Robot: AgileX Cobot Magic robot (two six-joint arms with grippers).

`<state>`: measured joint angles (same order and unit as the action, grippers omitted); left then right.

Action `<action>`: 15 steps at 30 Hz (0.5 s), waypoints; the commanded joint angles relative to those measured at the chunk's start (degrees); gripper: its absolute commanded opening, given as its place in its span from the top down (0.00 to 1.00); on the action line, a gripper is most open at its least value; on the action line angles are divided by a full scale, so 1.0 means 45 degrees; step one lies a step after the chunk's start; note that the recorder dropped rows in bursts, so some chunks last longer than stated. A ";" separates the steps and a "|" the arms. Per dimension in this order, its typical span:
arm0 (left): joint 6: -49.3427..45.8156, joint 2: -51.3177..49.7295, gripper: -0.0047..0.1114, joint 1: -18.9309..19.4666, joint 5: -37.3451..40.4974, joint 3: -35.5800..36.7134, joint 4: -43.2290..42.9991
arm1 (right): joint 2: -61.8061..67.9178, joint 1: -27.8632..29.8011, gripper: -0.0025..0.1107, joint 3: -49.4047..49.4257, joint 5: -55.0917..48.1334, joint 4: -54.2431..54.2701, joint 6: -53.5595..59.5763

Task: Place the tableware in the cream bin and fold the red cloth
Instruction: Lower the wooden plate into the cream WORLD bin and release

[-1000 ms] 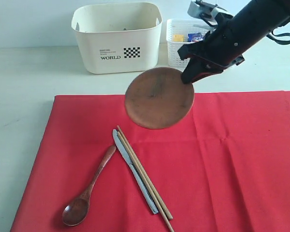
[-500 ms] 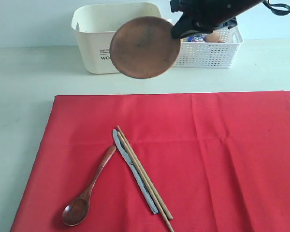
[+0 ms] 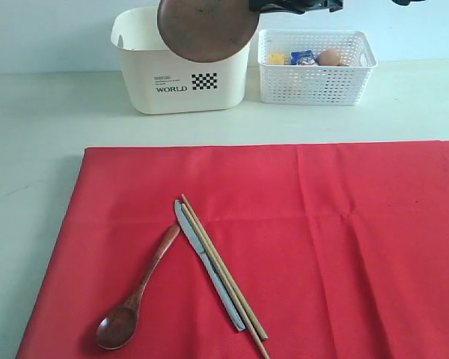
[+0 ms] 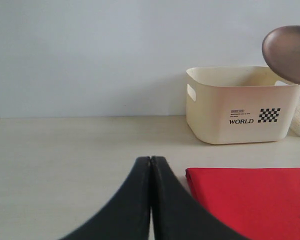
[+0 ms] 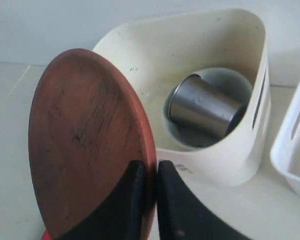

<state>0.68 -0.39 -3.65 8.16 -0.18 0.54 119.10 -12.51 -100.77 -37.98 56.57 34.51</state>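
My right gripper (image 5: 150, 167) is shut on the rim of the round brown plate (image 3: 207, 28) (image 5: 87, 137), holding it tilted in the air in front of the cream bin (image 3: 146, 71) (image 5: 225, 100). Inside the bin a steel cup (image 5: 204, 106) lies in a pale bowl (image 5: 240, 85). The dark wooden spoon (image 3: 138, 292), silver knife (image 3: 209, 265) and wooden chopsticks (image 3: 224, 269) lie on the red cloth (image 3: 344, 239), which is spread flat. My left gripper (image 4: 151, 162) is shut and empty, high over the table near the cloth's corner (image 4: 250, 195).
A white lattice basket (image 3: 314, 82) with toy foods stands right of the cream bin. Bare pale tabletop (image 3: 37, 149) lies left of the cloth and between cloth and bins.
The right gripper has carried the plate up and back from over the cloth to the cream bin's front. Spoon, knife, chopsticks and cloth have not moved.
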 commanded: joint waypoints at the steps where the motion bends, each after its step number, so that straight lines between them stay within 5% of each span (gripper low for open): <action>1: 0.0034 0.0086 0.95 -0.0104 -0.0027 0.0041 0.0156 | 0.1021 0.0073 0.98 -0.1501 0.0410 0.0759 0.0097; 15: 0.0034 0.0086 0.95 -0.0104 -0.0027 0.0041 0.0156 | 0.4323 0.0073 0.98 -0.5289 0.0929 0.2185 0.0097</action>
<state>0.68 -0.39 -3.65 8.16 -0.18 0.54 136.76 -12.51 -121.91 -34.91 63.78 34.62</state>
